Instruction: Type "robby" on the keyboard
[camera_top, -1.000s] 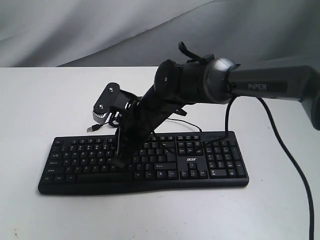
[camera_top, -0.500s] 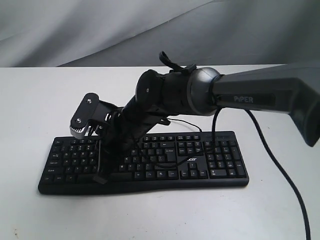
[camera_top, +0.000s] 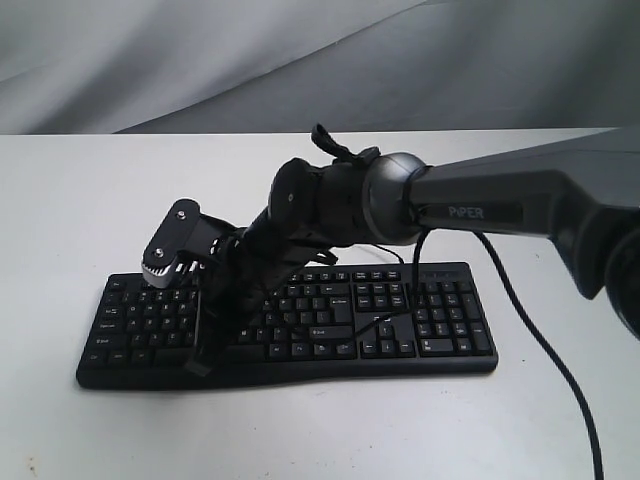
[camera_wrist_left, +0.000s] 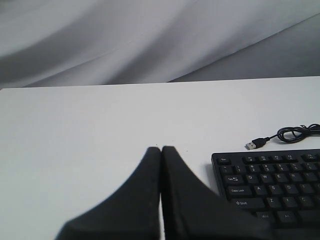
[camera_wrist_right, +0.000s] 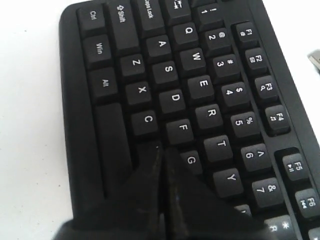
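Note:
The black keyboard (camera_top: 420, 330) lies across the white table (camera_top: 80, 200), number pad to the right. My right arm reaches over it from the right. The right gripper (camera_top: 198, 366) points down at the keyboard's left part, near its front edge. In the right wrist view the right gripper (camera_wrist_right: 161, 148) is shut and holds nothing. Its tips sit over the key beside C (camera_wrist_right: 147, 120) and below F (camera_wrist_right: 183, 128); that key is hidden. In the left wrist view the left gripper (camera_wrist_left: 161, 148) is shut and empty above bare table, left of the keyboard (camera_wrist_left: 280, 185).
The keyboard's thin cable with its loose USB plug (camera_wrist_left: 251, 145) lies on the table behind the keyboard's left end. A black arm cable (camera_top: 545, 345) hangs down past the keyboard's right end. Grey cloth (camera_top: 200, 60) hangs behind the table.
My right arm has swung left across the keyboard, from its middle to its left part, and the gripper tips have come down near the front rows. The keyboard has not moved.

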